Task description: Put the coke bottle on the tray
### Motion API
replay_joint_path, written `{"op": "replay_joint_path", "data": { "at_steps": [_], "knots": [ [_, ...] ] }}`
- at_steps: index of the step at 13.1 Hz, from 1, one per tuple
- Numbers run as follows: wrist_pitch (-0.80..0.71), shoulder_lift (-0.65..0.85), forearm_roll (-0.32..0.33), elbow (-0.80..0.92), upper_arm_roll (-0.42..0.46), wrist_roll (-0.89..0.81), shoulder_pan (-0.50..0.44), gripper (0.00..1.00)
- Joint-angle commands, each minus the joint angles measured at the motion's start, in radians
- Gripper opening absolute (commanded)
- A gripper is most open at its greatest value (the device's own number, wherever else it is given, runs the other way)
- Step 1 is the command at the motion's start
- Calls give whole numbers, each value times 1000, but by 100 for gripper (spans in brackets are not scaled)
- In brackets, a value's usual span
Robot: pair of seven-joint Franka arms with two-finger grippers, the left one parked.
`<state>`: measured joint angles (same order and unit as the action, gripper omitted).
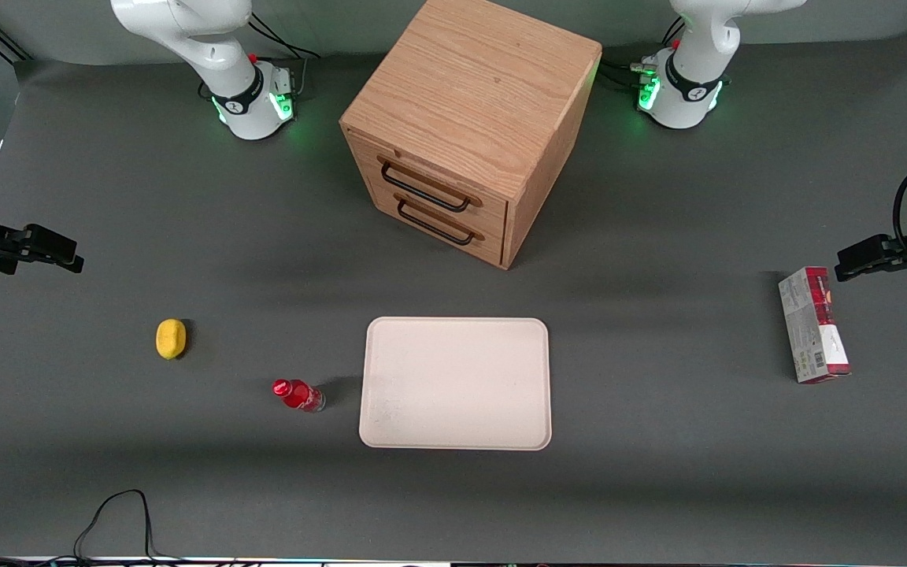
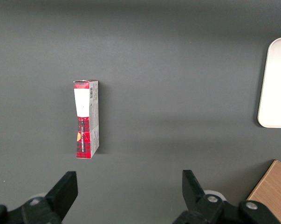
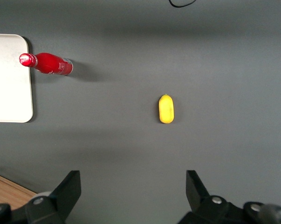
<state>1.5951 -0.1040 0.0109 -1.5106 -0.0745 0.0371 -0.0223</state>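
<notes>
Nothing of the job is done yet: the coke bottle stands on the dark table mat just beside the cream-white tray, apart from its rim, and the tray carries nothing. My gripper hangs over the working arm's end of the table, well apart from the bottle, with my fingers spread wide and holding nothing. From my wrist I see the bottle leaning across the view beside the tray's rounded corner, and the yellow lemon-like lump lying between me and it, so I judge the whole sequence remains: travel over, come down on the bottle, close, lift, carry it over the rim and set it on the flat. The lemon-like lump sits near the straight line to the bottle, which I would want to pass without knocking. Much of my arm is cut off at the front view's edge, but my fingertips show in the wrist picture. The bottle's clear base is hard to make out against the mat, and I cannot read any label on it. The wooden drawer cabinet stands farther from the front camera than the tray, both drawers shut.
</notes>
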Motion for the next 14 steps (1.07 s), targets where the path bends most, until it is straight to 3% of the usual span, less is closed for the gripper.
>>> {"op": "replay_joint_path", "data": {
  "at_steps": [1,8,14],
  "knots": [
    [8,13,17,-13,-11,12,-13,100],
    [11,-25,4,15,1,-5,-33,100],
    [-3,-356,-6,428,2,-114,-201,100]
  ]
}}
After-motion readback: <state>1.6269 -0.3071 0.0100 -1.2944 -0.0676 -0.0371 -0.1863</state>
